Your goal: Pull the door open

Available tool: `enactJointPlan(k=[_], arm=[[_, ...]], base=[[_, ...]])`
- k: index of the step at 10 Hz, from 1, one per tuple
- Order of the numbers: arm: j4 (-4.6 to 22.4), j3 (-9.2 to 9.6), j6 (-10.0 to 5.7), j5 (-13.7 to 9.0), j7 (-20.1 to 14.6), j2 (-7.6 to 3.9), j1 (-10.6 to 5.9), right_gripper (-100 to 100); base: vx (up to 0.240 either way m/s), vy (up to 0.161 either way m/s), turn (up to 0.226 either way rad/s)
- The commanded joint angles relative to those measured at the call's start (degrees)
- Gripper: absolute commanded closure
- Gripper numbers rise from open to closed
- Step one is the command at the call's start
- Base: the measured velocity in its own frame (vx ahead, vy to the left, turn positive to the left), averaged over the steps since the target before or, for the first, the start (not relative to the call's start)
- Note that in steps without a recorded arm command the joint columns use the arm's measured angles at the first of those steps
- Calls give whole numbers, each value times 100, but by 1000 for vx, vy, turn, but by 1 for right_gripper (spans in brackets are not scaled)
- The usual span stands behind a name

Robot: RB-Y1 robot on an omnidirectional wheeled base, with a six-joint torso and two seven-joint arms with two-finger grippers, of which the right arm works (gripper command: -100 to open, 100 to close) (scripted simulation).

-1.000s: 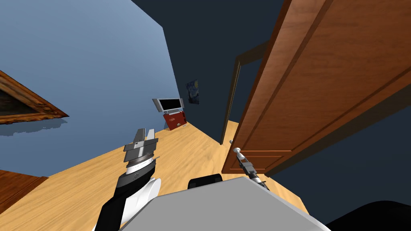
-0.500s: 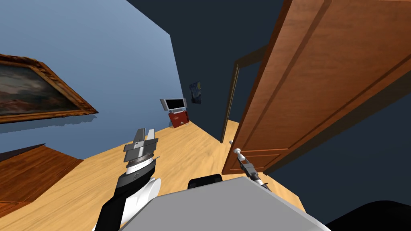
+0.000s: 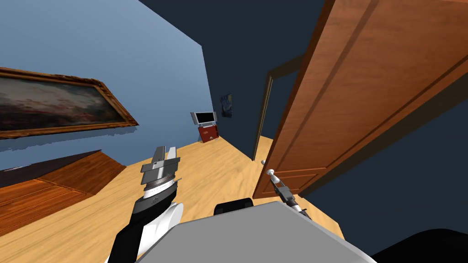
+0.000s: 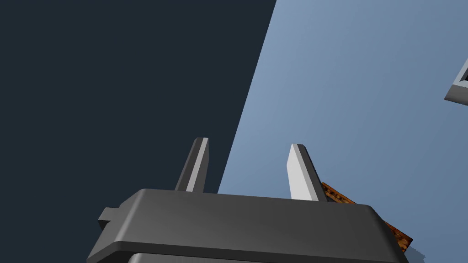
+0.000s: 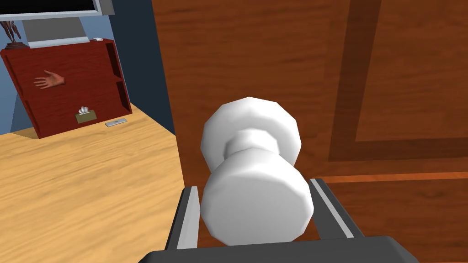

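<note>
Grey blade fingers of the right gripper (image 5: 253,188) pinch the round white knob (image 5: 256,207) at the brown wooden door (image 5: 274,55), near its free edge. Smooth and rounded, the knob could slip out mid-pull. Nearby, the left gripper (image 4: 249,150) hangs open.

Head view steep down, rolled; right wrist view close on knob (image 5: 256,205); both share door (image 3: 365,91).

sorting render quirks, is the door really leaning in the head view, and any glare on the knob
Head view: the slant is the camera's; the wide lens splays door and walls alike. Right wrist view: the knob is evenly shaded, no glare.
</note>
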Motion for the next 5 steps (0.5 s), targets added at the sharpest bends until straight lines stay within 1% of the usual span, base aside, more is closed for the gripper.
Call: enactJointPlan(k=[1, 3, 4, 5], arm=[[56, 42, -80, 30, -59, -15, -8, 100], [117, 76, -142, 55, -117, -43, -26, 100], [101, 75, -96, 53, -91, -28, -22, 100], [200, 136, -212, 84, -154, -41, -8, 100]], base=[[-197, -64, 116], [-180, -43, 102], [-71, -20, 26], [-112, -14, 120]])
